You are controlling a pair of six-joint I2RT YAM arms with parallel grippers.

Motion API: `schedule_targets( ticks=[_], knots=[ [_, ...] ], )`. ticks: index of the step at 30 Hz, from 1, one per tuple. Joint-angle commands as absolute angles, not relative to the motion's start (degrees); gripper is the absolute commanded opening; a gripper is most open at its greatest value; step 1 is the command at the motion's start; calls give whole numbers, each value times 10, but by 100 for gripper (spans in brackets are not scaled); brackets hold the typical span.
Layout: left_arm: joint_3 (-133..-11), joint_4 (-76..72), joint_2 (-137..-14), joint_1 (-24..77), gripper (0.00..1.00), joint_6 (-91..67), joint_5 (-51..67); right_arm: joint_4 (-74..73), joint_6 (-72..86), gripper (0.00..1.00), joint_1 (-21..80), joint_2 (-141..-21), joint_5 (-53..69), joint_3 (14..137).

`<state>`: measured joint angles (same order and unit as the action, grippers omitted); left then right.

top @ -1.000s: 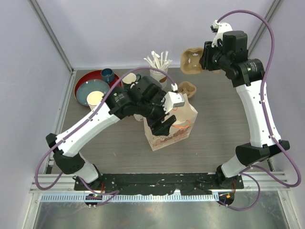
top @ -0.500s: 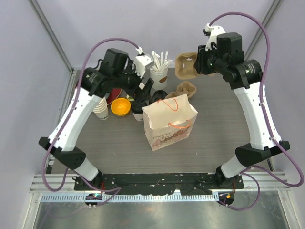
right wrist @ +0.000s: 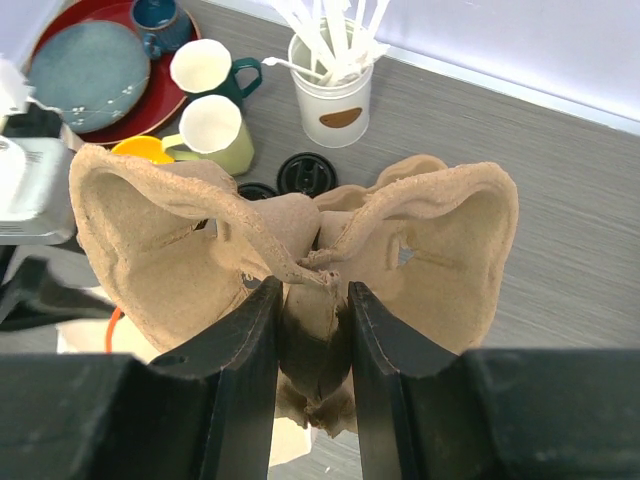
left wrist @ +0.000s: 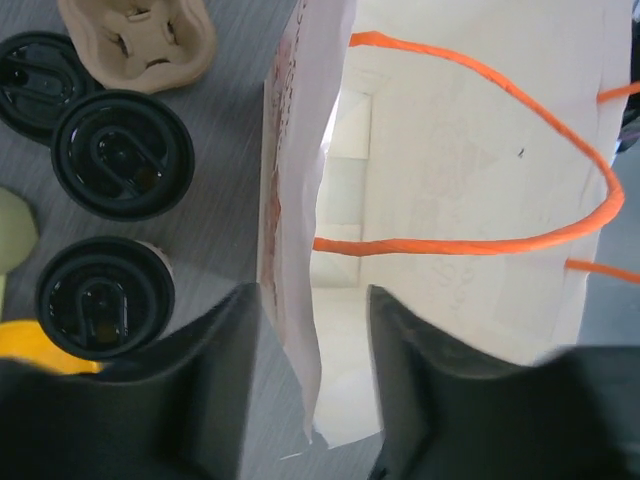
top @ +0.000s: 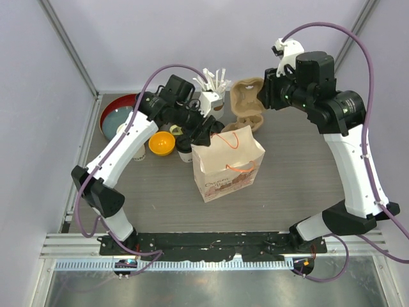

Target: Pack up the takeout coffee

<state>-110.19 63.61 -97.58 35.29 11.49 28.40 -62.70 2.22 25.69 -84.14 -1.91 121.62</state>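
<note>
— Left wrist view is showing near cup (left wrist: 105, 295) and far cup (left wrist: 120, 155), glossy round black lids, standing on the bench (left wrist: 225, 130) beside the paper bag (left wrist: 470, 150).
— Yes, left jaws are gaping astride its wall; right jaws are pinching the rough pulp carrier (right wrist: 420, 260).

Nothing legible anywhere. Reddish-brown print (top: 222, 184) on the front face of the white paper bag (top: 227, 157), too small and blurred to read. Brown oval label (right wrist: 341, 117) on the white canister (right wrist: 333, 95) of stirrers behind the bag, without readable lettering.
</note>
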Motion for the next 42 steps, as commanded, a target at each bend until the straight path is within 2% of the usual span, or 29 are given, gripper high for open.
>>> schedule_targets(
  ticks=[1, 2, 3, 4, 6, 9, 13, 17, 33, 42],
  knots=[
    [-1090, 610, -978, 354, 37, 93, 313, -622, 29, 16, 264, -804, 41, 1224],
    [-1085, 604, -971, 354, 15, 84, 308, -619, 30, 16, 264, -795, 53, 1222],
    [-1071, 586, -966, 354, 5, 58, 301, -614, 30, 16, 266, -788, 86, 1218],
    [-1061, 571, -959, 354, 0, 46, 294, -610, 31, 15, 268, -782, 104, 1206],
    [-1025, 535, -934, 354, 0, 22, 282, -592, 45, 15, 277, -765, 154, 1186],
    [-983, 503, -902, 354, 0, -17, 286, -564, 71, 14, 301, -745, 167, 1129],
    [-944, 477, -873, 354, 0, -54, 294, -540, 90, 14, 379, -731, 116, 1060],
    [-934, 473, -861, 355, 0, -72, 317, -516, 90, 14, 408, -734, 91, 1036],
    [-938, 469, -867, 336, 0, -88, 316, -551, 61, 16, 410, -729, 62, 896],
    [-937, 469, -869, 335, 0, -84, 334, -554, 48, 18, 417, -765, -51, 857]
  ],
)
